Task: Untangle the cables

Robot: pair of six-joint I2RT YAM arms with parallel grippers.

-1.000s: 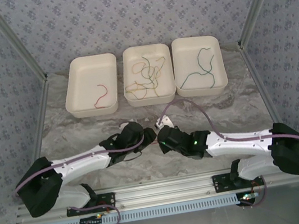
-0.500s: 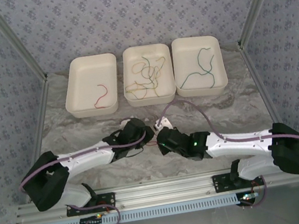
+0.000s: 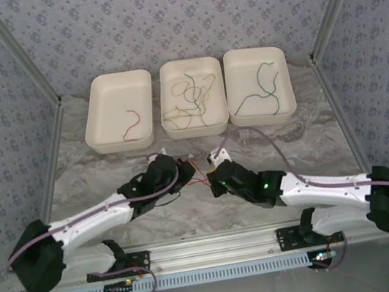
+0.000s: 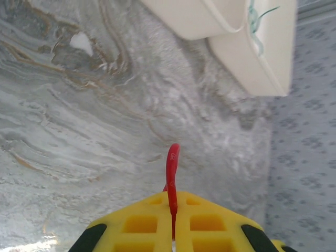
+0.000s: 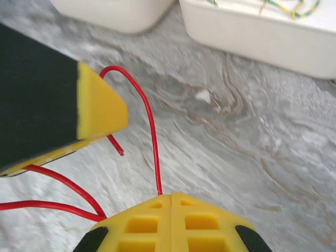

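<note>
A thin, glossy red cable (image 5: 149, 121), string-fine and round in section, spans between the two arms low over the tabletop (image 5: 252, 147). It is near the middle of the scene, on the near side of the trays and apart from them. The right fingers (image 5: 147, 223) are yellow blocks with a grid of square pockets, pressed together with no gap. The cable comes straight out of their seam, rises, then bends over in a hairpin toward the left. The left fingers (image 4: 144, 226), of the same yellow pocketed make, are likewise closed flat on each other. They clamp the cable so that a short rounded stub stands up out of the seam. In the right wrist view one left finger, yellow-faced on a black body, sits just beside the hairpin. Two more red strands run off low to the left; they may be slack of the same cable, though the view does not settle it. The tabletop is grey and marbled with pale and brownish veins. Farther off, three cream, smooth, round-cornered trays stand in a row. The left tray (image 3: 101, 94) holds a short curled red wire (image 3: 130, 124). The middle tray (image 3: 168, 72) holds a loose tangle (image 3: 187, 99) of yellow-olive and yellow-green cables. The right tray (image 3: 237, 65) holds a green cable (image 3: 263, 87) lying in a wavy line
</note>
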